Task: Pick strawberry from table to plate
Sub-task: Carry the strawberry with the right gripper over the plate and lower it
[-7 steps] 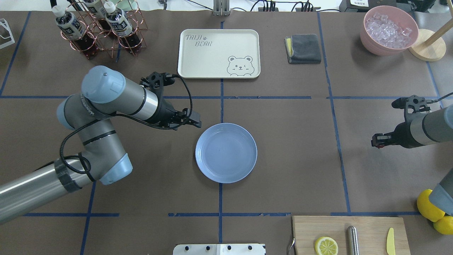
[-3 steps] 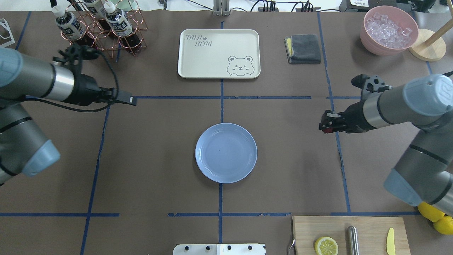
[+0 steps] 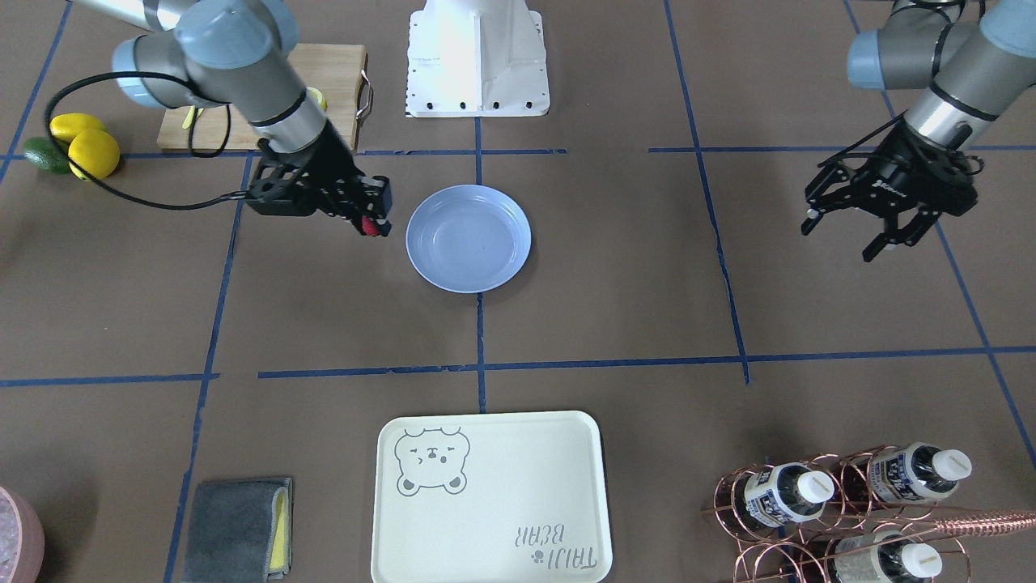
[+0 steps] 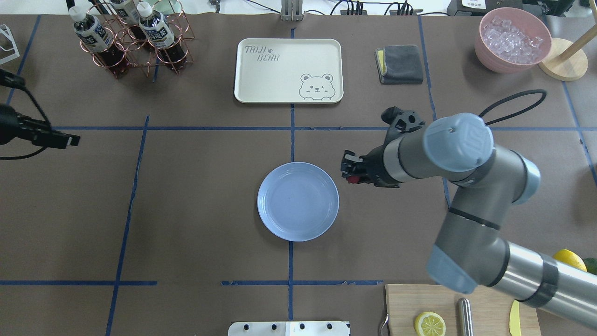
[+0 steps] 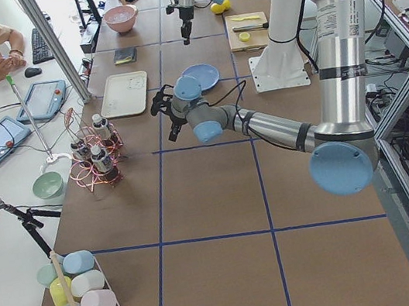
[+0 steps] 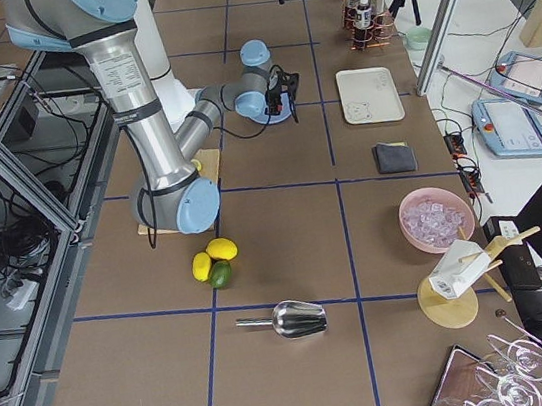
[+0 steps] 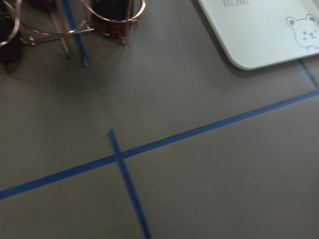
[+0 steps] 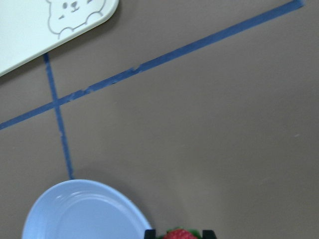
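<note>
Caught mid-carry: your right gripper (image 4: pixel 350 173) hangs above the table (image 4: pixel 186 210), its fingers drawn in to a narrow gap and pinching the strawberry (image 3: pixel 370 226). The red berry shows between the tips. The plate (image 4: pixel 298 205) lies just beside the fingers and below them. Its near rim is close to the fingertips but not under them, and in the right wrist view the berry sits outside that rim, over bare table. Nothing lies on the plate. Your left gripper (image 3: pixel 882 219) is well apart from the fingers at work, spread wide and holding nothing.

The pick looks done and the step in hand is the transfer. The berry is off the table and held, but not yet above its target.

The next move calls for you to carry the fingers sideways until the berry is over the plate's middle rather than its raised edge. Then lower it close to the glossy surface before you part the fingers. The berry is small and roundish, so a release from height would likely let it roll or bounce out.
</note>
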Robot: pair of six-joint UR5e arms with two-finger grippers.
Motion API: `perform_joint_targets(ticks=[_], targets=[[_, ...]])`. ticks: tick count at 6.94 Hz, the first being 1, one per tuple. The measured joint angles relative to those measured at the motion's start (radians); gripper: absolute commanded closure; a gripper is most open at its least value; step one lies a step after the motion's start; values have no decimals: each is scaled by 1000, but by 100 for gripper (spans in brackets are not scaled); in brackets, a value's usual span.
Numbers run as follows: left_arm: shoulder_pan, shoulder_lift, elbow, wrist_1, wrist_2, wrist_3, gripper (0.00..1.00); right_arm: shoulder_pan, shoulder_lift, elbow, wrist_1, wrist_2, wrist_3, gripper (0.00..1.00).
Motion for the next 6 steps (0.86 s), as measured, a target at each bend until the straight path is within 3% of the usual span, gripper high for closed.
perform_joint_targets(ticks=[2, 6], targets=[[-75, 58, 6, -2, -7, 154, 1, -91, 151, -78, -78, -105, 85, 100], [-89, 76, -9, -2, -8, 158, 1, -160, 244, -280, -90, -199, 102, 100]])
